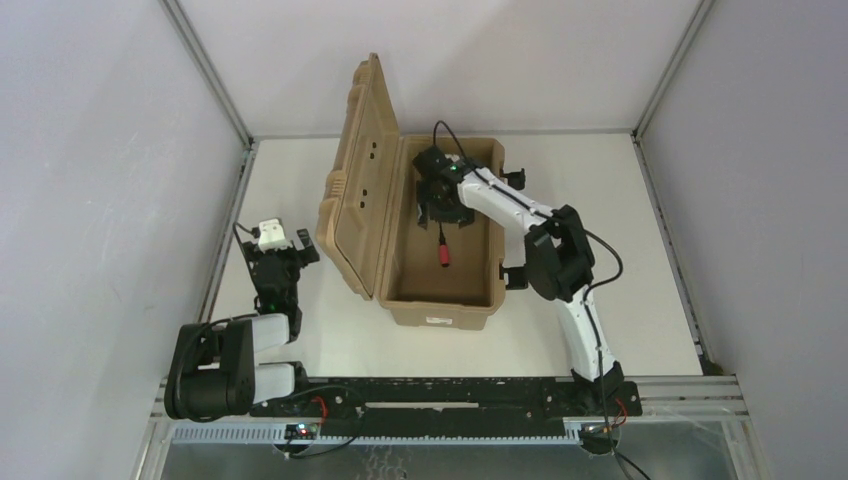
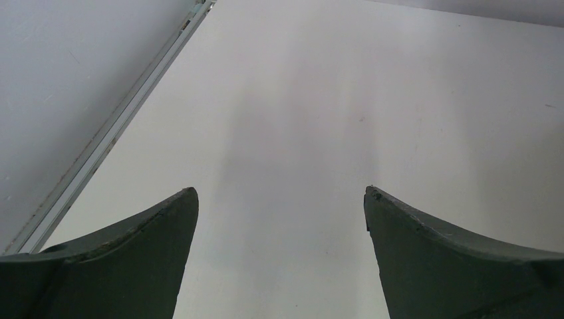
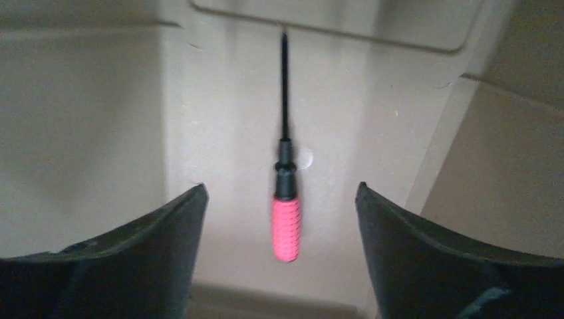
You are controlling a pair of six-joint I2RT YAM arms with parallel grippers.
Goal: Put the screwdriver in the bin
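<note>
Inside bin [image 1: 440,308], loose-looking screwdriver [image 3: 286,219], right hand [image 3: 279,187] spread

I'm looking into a robotics lab test cell: a bare white counter [image 1: 650,200] boxed by plain panels [image 1: 100,150] on aluminium posts [image 1: 206,70], with a mounting rail [image 1: 450,393] and exposed wiring [image 1: 318,404] at 6 o'clock.
</note>
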